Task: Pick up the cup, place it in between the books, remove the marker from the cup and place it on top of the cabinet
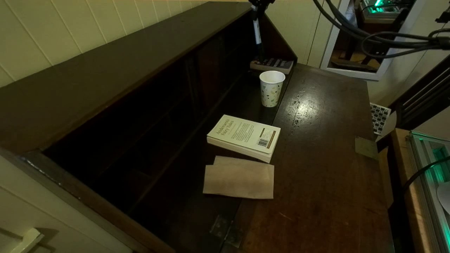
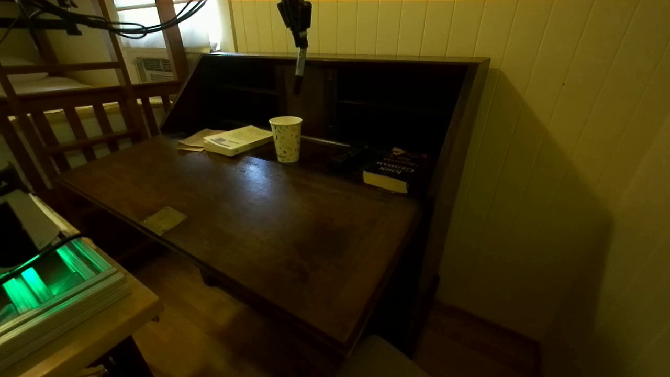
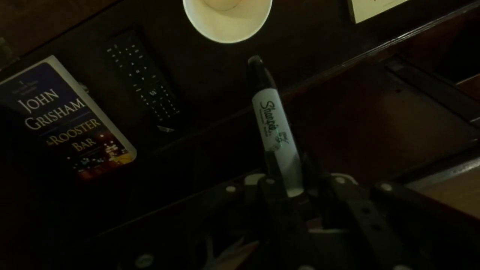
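My gripper (image 3: 290, 161) is shut on the marker (image 3: 275, 123), a white-barrelled pen whose black cap points down and away from the fingers. In both exterior views the marker (image 1: 257, 33) (image 2: 301, 63) hangs in the air, apart from and higher than the cup. The white speckled cup (image 1: 270, 91) (image 2: 287, 141) stands upright on the desk surface, between the white book (image 1: 246, 135) and a dark-covered book (image 2: 392, 170). From the wrist, the cup's (image 3: 228, 30) visible inside looks bare. The dark brown cabinet's flat top (image 1: 140, 42) runs along the wall behind.
A flat tan paper-like piece (image 1: 239, 179) lies beside the white book. Between cup and dark book sits a black remote-like keypad (image 3: 142, 78). Open shelf compartments (image 2: 387, 84) lie under the cabinet top, and its sloped side panel (image 1: 279, 38) rises at the end near the dark book.
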Available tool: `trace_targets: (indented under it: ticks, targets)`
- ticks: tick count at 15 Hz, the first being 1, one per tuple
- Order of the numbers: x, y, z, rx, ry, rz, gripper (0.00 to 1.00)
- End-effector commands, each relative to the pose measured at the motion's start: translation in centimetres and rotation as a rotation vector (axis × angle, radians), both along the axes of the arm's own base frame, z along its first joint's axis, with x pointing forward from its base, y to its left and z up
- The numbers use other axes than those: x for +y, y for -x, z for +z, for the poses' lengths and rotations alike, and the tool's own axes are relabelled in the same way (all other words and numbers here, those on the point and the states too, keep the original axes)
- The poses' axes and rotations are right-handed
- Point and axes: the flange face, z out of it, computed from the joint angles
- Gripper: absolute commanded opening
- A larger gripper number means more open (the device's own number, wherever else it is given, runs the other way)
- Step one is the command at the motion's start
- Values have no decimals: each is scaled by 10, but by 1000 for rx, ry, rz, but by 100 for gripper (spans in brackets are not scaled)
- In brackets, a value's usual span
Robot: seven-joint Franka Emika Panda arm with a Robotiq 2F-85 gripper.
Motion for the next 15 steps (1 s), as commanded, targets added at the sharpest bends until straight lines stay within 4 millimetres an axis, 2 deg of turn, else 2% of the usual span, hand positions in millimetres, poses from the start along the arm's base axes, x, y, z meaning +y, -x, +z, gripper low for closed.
trace_targets:
  ticks: [1, 10, 15]
  targets:
    - [-2, -2, 23, -22, 52, 51, 6]
    - [-10, -28, 52, -21, 246, 153, 6]
    - [-11, -55, 60, -33, 369, 252, 6]
